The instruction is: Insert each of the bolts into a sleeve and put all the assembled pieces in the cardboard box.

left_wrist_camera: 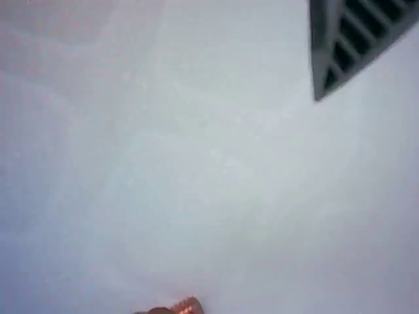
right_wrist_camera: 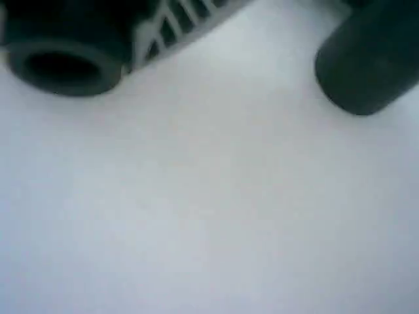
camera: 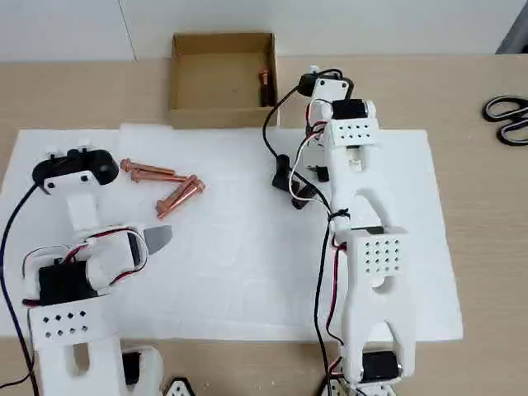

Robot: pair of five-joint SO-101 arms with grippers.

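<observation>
High view: bolts [camera: 180,196] on foam sheet [camera: 239,272], cardboard box [camera: 223,118] at its far edge

Lab: workbench [camera: 462,82], foam mat [camera: 247,280], scissors [camera: 508,119]

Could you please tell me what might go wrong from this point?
1. The bolts lie bunched together on the foam, and some appear to touch, so grabbing one may knock the others askew.
2. The sleeves sit loose close to the right arm, so a nudge could probably roll them out of place.
</observation>
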